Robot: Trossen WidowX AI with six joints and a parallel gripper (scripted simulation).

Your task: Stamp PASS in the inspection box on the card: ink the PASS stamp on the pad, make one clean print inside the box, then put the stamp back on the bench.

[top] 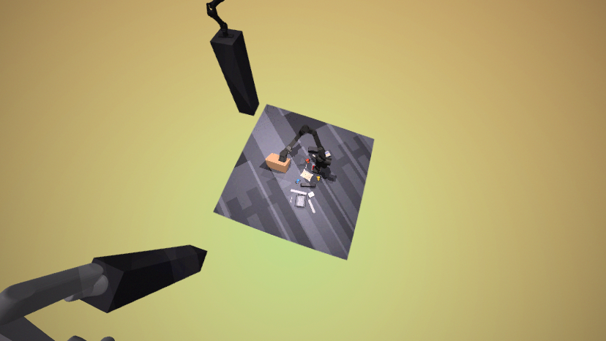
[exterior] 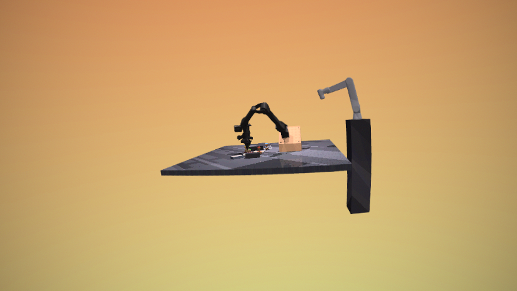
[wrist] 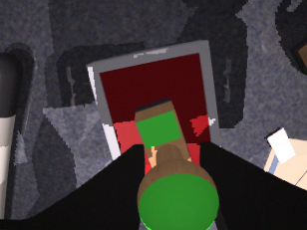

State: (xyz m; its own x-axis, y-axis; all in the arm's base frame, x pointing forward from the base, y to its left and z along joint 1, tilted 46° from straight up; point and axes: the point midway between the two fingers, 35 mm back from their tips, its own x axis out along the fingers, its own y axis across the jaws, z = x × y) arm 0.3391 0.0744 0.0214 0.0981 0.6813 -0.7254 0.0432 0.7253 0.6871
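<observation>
The green-topped stamp with a wooden handle (wrist: 177, 203) is upright between the fingers of my gripper (wrist: 172, 153) (exterior: 246, 147), which is shut on it. The stamp's wooden base is over the red ink pad (wrist: 150, 84) in its grey-rimmed case. The stamp hides part of the pad, and I cannot tell whether its face touches the ink. The cream card (top: 306, 174) (wrist: 298, 162) lies beside the pad, at the right edge of the wrist view. Its inspection box is too small or cut off to read there.
A red-topped item (top: 307, 160), a blue one (top: 297, 181) and a yellow one (top: 318, 178) stand around the card. A white marker with a dark cap (wrist: 8, 89) lies left of the pad. A grey tray (top: 297, 200) and white strips lie farther off. An orange block (top: 277, 164) (exterior: 295, 138) is at the arm's base.
</observation>
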